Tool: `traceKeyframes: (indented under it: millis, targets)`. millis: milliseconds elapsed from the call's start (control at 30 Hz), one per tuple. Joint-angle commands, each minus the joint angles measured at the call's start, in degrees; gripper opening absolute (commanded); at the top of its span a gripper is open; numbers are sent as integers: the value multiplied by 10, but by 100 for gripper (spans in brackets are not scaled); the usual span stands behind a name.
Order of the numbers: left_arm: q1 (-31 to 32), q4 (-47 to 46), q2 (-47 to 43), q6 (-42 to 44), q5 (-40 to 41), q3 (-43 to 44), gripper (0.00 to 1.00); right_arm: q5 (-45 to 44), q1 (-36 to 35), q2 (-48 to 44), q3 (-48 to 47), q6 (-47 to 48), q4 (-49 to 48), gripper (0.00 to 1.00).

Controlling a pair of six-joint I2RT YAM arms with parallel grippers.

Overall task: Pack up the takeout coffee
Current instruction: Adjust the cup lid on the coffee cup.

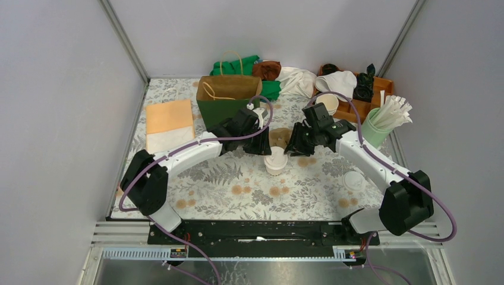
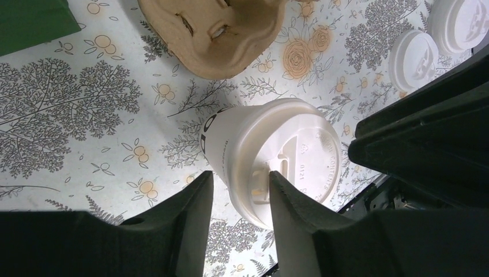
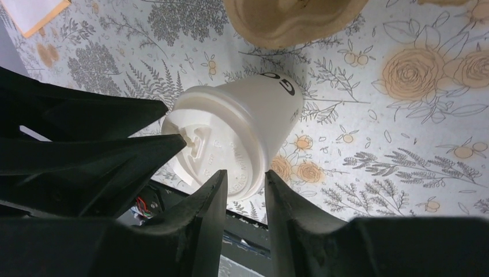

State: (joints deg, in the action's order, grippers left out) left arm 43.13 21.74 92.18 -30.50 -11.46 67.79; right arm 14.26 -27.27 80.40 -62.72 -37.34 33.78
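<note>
the takeout coffee (image 1: pixel 276 159) stands upright on the bench (image 1: pixel 238 190) between the left gripper (image 2: pixel 240 182) and the right gripper (image 3: pixel 245 176), each half spread over its lid rim and pinching nothing. it is probably light, thin-walled and crushable, so hold the paper wall below the lid. the pulp carrier (image 2: pixel 213 34) crowds just beyond both, and the freest way looks straight up.

My left arm (image 1: pixel 190 155) and right arm (image 1: pixel 371 159) are white shells broken by chunky black joints, the largest black housings sitting at the elbows. A purple cable (image 1: pixel 268 113) runs the length of each, looping free near the wrist. Both are bolted to a black base plate (image 1: pixel 255 233) dotted with small screws. My left gripper (image 2: pixel 239 184) and right gripper (image 3: pixel 245 179) are matte black, each with two flat, tapering fingers (image 2: pixel 196 219) of faintly grainy plastic.
</note>
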Motion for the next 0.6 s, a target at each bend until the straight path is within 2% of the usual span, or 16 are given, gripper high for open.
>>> traceKeyframes:
  millis: [0,167,333,500,567]
  targets:
    - [2,5,-36,-7,13,26,47,21,-4,-32,19,-23,18,39]
    - [2,11,-49,-9,3,33,50,51,-5,-62,64,-65,-12,41]
    - [-5,2,-61,-8,-22,35,53,58,-5,-77,96,-103,-30,54]
    - [-15,-4,-33,21,-52,65,53,72,-4,-92,127,-136,-67,55]
    - [-15,2,-5,42,-58,88,53,81,-4,-91,135,-151,-81,52]
